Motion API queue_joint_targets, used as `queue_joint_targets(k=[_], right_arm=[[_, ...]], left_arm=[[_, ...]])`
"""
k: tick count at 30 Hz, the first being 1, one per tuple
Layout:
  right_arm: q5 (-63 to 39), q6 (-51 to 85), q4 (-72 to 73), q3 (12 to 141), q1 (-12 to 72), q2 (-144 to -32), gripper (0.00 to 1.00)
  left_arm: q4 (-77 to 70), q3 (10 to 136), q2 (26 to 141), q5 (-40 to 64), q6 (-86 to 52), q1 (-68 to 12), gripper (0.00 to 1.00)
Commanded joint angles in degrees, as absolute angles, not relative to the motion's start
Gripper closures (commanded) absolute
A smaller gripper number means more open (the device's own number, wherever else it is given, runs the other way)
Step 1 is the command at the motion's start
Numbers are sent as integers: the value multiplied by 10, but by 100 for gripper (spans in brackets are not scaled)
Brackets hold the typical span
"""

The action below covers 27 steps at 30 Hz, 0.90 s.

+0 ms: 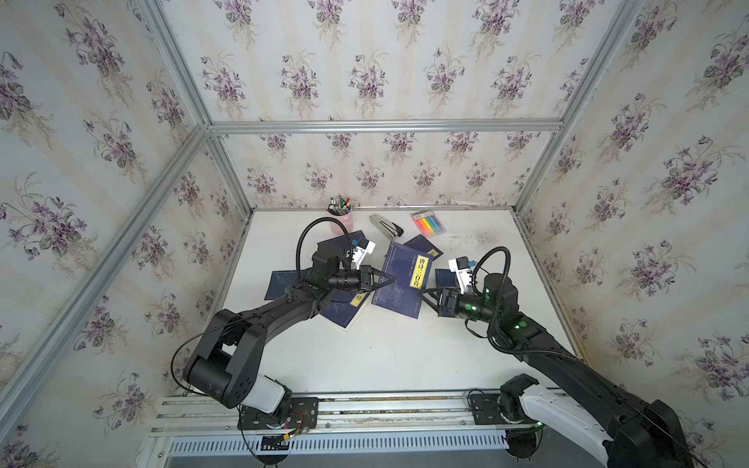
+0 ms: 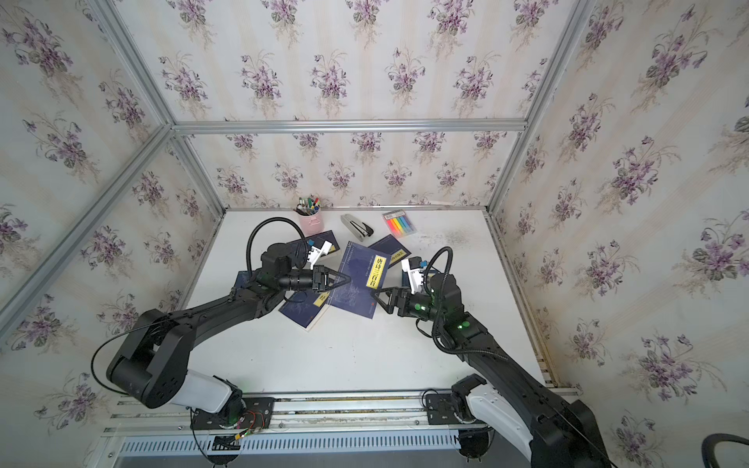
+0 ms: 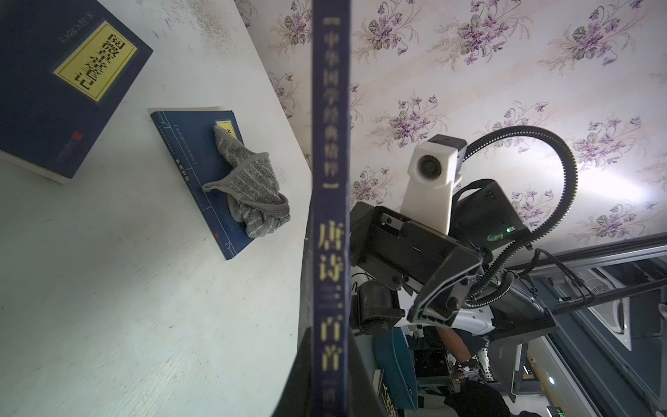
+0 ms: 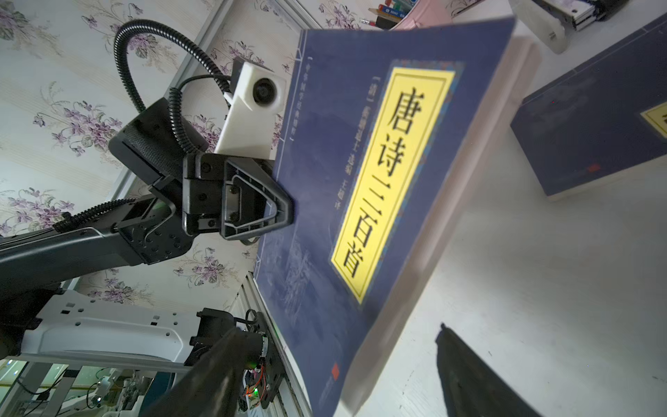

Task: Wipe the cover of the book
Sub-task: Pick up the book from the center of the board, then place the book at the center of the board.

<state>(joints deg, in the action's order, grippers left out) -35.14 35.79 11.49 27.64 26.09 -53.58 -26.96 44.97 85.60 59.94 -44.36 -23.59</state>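
Thick dark-blue paperback book with a yellow title label (image 1: 399, 279): raised and tilted over the middle of the white bench (image 1: 364, 356), above other blue volumes. We cannot tell whether a corner rests on those beneath.

Left claw (image 1: 391, 278): clamped on the book's spine edge, about halfway along. In the left wrist view the spine (image 3: 330, 180) stands edge-on between the jaws.

Right claw (image 1: 429, 299): just beside the page edge on the right, jaws spread wide, holding nothing.

Crumpled grey knitted cloth (image 3: 251, 189): lies on a smaller blue book (image 3: 195, 151) flat on the bench, right of the held volume. The right arm hides it in both top views.

Handling, as we judge it:
- The book looks fairly heavy for a single pinch. The cover is smooth, so likely slick.
- The page block is stiff near the spine and floppy toward the open edge.
- The spine is the sound place to hold. One mid-spine pinch may let the book pivot or slip under wiping pressure, so strokes should be light and run toward the spine.
- The cloth is soft and limp. We would take it at the bunched fold, not at the thin hem.
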Motion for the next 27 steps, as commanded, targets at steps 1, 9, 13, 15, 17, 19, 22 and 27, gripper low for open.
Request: queue_joint_targets(k=[1,9,13,15,17,19,22,27], right_arm=[[-342,361,121,279,262,-540,16],[-378,386,223,250,262,-570,14],[-399,408,280,242,262,-572,16],[-402,410,286,245,261,-575,19],[-407,415,295,245,261,-577,21],[-413,426,311,242,262,-577,26],[-410,432,320,244,261,-571,35],[-396,433,309,252,261,-558,59]], left_arm=[[-296,450,849,610,-441,-235,100],[-431,437,849,657,-542,-240,100],[-510,426,861,666,-592,-240,100],[-556,424,874,669,-621,-240,100],[-601,423,888,669,-647,-241,100],[-640,423,904,671,-673,-241,100],[-663,424,918,667,-687,-241,100],[-608,423,905,661,-645,-244,100]])
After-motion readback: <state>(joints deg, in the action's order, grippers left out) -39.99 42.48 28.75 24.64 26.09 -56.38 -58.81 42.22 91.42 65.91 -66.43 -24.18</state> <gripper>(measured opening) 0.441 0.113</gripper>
